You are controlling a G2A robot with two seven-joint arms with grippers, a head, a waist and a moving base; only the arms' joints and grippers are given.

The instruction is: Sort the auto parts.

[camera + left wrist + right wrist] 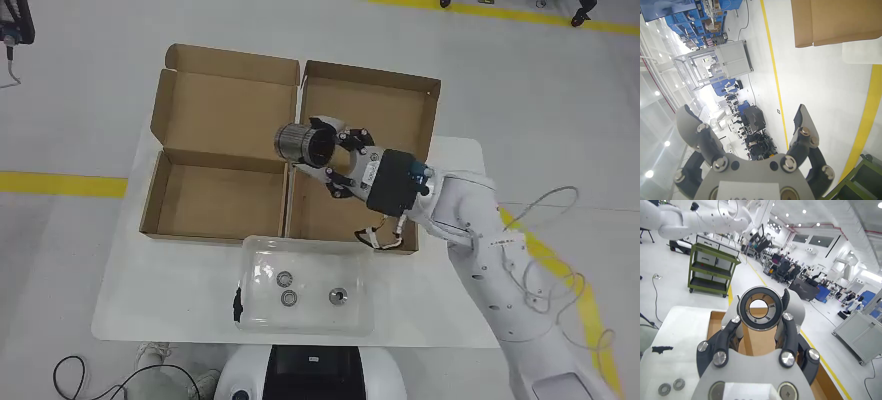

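Early days: right gripper (pixel 320 150) has its jaws clamped on the big bearing (pixel 297 142) over the two empty-looking cardboard boxes (pixel 215 200), three small parts (pixel 290 297) sit in the clear tray (pixel 262 248), left gripper (pixel 743 109) jaws apart.

There is one large cylindrical bearing (pixel 300 143) and there are two open cardboard boxes (pixel 215 200). One clear plastic tray (pixel 355 265) holds three small parts, counted as two flat metal rings (pixel 284 278) and one small round piece (pixel 337 295).
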